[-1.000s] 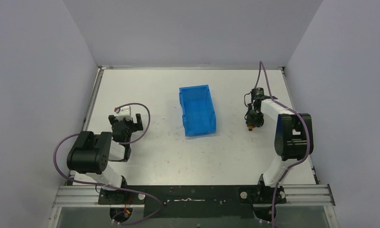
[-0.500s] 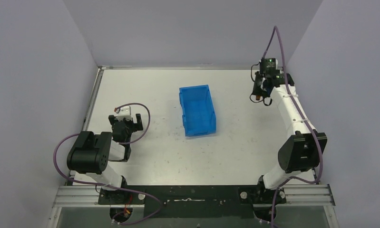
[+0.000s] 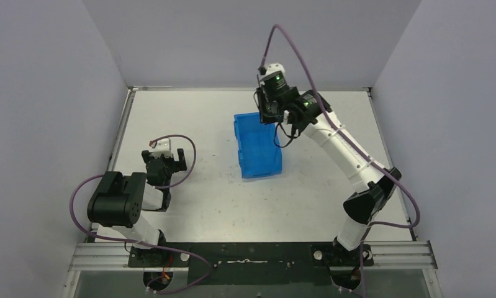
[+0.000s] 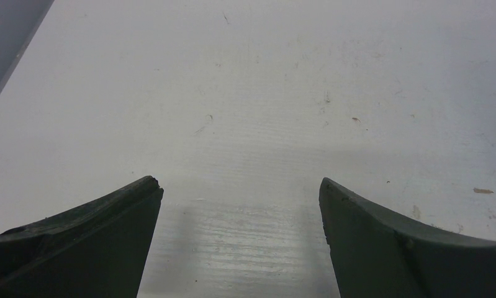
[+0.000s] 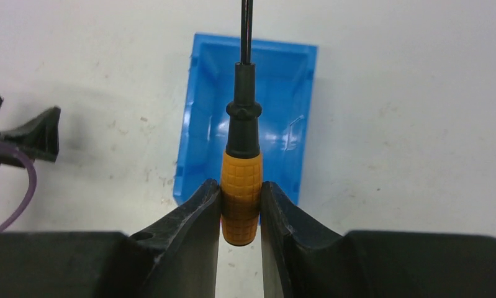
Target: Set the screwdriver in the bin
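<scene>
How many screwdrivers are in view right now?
1. The screwdriver is held by its orange handle in the right gripper, above the bin. None shows on the table, though parts of it are hidden.

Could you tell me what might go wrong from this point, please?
The right gripper pinches only the orange handle of the slim black-shafted screwdriver, well above the bright blue plastic bin. Released from there, it may bounce out or land across a wall. The shaft tip runs out of the wrist view, so its clearance cannot be checked.
</scene>
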`<action>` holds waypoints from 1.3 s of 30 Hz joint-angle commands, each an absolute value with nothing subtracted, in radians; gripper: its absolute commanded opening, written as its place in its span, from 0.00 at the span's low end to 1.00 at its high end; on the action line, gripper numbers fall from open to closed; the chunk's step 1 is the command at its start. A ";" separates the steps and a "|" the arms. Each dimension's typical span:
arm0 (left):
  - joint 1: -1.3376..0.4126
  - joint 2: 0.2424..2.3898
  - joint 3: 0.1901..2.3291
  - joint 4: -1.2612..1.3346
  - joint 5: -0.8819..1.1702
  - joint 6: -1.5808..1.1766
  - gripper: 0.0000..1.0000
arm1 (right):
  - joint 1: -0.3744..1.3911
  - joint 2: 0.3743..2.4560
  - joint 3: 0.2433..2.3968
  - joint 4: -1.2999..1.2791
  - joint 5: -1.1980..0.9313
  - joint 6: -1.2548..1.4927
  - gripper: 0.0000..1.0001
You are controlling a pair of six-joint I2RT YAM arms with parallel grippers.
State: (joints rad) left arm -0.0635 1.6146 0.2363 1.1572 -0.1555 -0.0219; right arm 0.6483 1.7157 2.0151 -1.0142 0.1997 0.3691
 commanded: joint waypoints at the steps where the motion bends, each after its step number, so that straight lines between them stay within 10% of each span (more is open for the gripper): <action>1: -0.061 1.611 0.253 1.212 -0.151 -0.027 0.97 | 0.706 1.783 1.925 -0.947 0.179 0.390 0.00; 21: -0.061 1.611 0.253 1.212 -0.151 -0.026 0.97 | 0.699 2.083 1.626 -0.704 0.112 0.385 0.00; 29: -0.061 1.611 0.253 1.212 -0.150 -0.027 0.97 | 0.696 2.079 1.687 -0.739 0.114 0.409 0.50; 39: -0.061 1.611 0.253 1.212 -0.150 -0.027 0.97 | 0.696 1.901 1.847 -0.816 0.181 0.407 0.69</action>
